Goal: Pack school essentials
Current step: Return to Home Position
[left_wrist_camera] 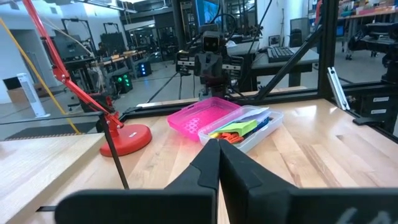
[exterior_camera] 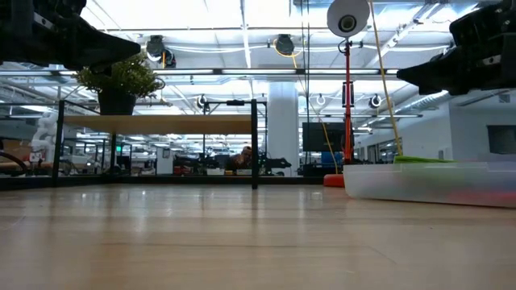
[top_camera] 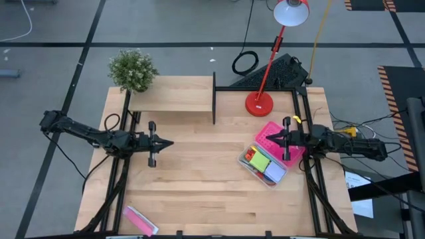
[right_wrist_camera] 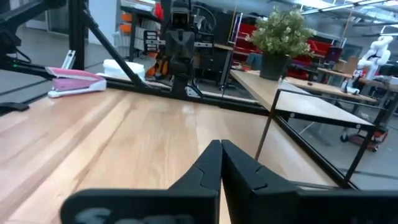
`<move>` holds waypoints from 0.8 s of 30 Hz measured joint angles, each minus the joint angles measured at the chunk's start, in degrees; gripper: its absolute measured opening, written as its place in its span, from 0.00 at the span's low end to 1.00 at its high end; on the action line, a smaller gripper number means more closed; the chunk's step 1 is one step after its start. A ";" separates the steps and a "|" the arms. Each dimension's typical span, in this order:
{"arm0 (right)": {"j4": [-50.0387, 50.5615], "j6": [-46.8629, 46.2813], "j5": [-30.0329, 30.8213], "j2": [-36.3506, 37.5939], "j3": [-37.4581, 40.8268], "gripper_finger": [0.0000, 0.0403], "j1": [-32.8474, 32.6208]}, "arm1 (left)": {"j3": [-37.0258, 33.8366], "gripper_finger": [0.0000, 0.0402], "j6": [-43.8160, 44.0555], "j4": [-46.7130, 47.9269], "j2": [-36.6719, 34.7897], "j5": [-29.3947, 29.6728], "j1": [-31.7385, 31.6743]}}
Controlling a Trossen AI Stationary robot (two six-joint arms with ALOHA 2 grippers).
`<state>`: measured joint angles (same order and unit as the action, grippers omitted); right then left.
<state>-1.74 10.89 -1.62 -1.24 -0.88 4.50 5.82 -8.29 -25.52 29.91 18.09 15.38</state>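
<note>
The school essentials lie in a clear case just beside the red lamp, its pink lid open behind it. The right gripper, fingers together, hovers over that lid, far nearer. The left gripper, fingers together too, waits well across the worktop.

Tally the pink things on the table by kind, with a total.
Pink perforated lid beside the clear case: 1
Pink-and-white stapler at the table's near edge: 1
Total: 2
</note>
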 joint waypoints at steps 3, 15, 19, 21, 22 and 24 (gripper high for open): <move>0.09 0.33 0.03 -0.04 0.02 0.00 0.00 | 0.00 0.01 -0.03 0.09 0.00 0.00 0.00; -0.09 0.29 0.03 -0.04 0.02 0.00 0.00 | 0.00 0.01 1.86 6.25 -3.40 -0.07 -0.04; -0.09 0.29 0.03 -0.04 0.02 0.00 -0.03 | 0.00 0.01 2.06 10.41 -7.21 -0.09 -0.11; -0.09 0.29 0.03 -0.04 0.02 0.00 -0.03 | 0.00 0.01 2.69 12.55 -9.38 -0.48 -0.09; -0.10 0.29 0.03 -0.04 0.02 0.00 -0.03 | 0.00 0.01 2.89 13.60 -10.47 -0.67 -0.09; -0.10 0.29 0.03 -0.04 0.02 0.00 -0.03 | 0.00 0.01 3.02 15.35 -12.45 -1.20 -0.09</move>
<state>-1.85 11.18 -1.58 -1.28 -0.86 4.47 5.82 -5.28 -10.17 17.46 16.89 15.29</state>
